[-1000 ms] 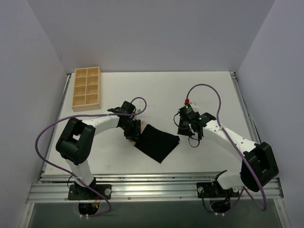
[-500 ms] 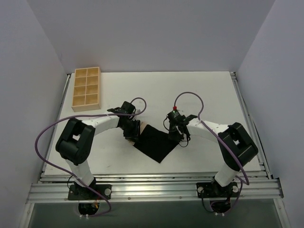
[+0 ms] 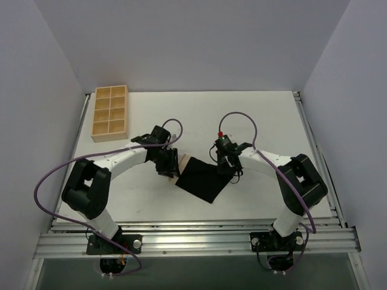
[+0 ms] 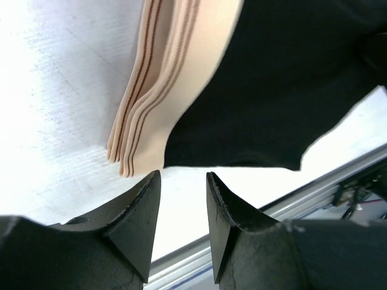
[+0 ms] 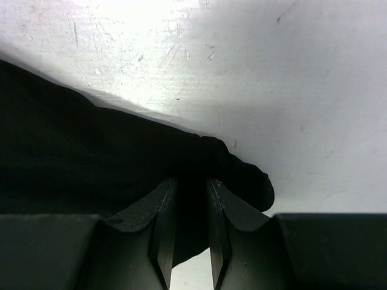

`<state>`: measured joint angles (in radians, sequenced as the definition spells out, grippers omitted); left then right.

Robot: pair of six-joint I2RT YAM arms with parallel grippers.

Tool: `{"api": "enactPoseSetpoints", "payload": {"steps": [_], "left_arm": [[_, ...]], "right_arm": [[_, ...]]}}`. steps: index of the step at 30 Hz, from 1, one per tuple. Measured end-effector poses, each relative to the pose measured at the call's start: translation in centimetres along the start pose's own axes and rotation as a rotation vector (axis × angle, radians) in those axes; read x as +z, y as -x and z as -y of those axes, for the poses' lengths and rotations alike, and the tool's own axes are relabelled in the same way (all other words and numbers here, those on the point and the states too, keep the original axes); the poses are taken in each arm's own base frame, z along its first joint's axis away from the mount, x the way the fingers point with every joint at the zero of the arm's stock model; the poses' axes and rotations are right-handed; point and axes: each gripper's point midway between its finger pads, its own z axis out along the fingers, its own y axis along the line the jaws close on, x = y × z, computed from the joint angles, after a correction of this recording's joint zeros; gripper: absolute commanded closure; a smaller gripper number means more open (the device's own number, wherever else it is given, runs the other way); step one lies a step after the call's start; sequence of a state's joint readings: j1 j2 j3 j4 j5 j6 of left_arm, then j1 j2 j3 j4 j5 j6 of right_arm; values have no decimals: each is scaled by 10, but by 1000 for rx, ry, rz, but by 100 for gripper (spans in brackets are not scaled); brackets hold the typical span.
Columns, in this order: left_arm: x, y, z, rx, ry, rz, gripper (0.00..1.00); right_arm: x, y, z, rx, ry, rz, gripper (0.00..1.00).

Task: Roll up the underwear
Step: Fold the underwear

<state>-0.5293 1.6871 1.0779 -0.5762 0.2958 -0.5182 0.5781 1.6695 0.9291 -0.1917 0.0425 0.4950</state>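
The underwear (image 3: 202, 180) lies flat on the white table as a black diamond, its beige waistband (image 3: 179, 166) at the left end. My left gripper (image 3: 171, 170) hovers at the waistband. In the left wrist view it (image 4: 182, 175) is open, with bare table in the gap, and the folded waistband (image 4: 169, 78) sits just beyond the tips. My right gripper (image 3: 225, 169) is at the garment's right corner. In the right wrist view it (image 5: 191, 181) stands open a narrow way, straddling a bunched corner of the black fabric (image 5: 91, 163).
A tan wooden compartment tray (image 3: 127, 112) stands at the back left of the table. The metal rail (image 4: 314, 199) of the table's near edge runs in front of the garment. Purple cables loop over both arms.
My right gripper has come down onto the garment's right corner. Both grippers' jaws stand slightly wider. The left arm has shifted a little at the waistband.
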Motion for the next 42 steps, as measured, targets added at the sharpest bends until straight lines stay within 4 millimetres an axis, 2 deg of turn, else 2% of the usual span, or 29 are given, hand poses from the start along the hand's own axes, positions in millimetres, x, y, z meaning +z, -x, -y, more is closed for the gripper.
{"api": "enactPoseSetpoints", "payload": {"steps": [3, 8, 12, 14, 17, 24, 29, 32, 39, 42], "left_arm": [[-16, 14, 12, 4, -19, 37, 55], [-37, 56, 30, 20, -65, 125, 57], [-35, 76, 34, 29, -102, 135, 61], [-25, 78, 36, 30, -125, 115, 63], [-7, 75, 36, 26, -151, 71, 63], [20, 74, 35, 32, -176, 38, 64], [42, 72, 24, 20, -151, 13, 64], [53, 71, 18, 12, -135, 1, 64], [53, 74, 18, 4, -134, 14, 64], [52, 75, 19, 3, -134, 18, 60]], "right_arm": [[-4, 8, -1, -46, -4, -2, 78], [-20, 20, -13, -52, 33, 25, 77], [-42, 22, -31, -40, 102, 57, 77], [-52, 20, -43, -35, 142, 71, 77], [-52, 5, -52, -26, 176, 53, 77], [-34, -53, -47, -27, 162, -66, 77], [-28, -75, -52, -49, 166, -92, 78], [-27, -76, -57, -49, 178, -75, 78], [-27, -77, -58, -42, 178, -41, 77], [-28, -78, -59, -47, 171, -32, 78]]}}
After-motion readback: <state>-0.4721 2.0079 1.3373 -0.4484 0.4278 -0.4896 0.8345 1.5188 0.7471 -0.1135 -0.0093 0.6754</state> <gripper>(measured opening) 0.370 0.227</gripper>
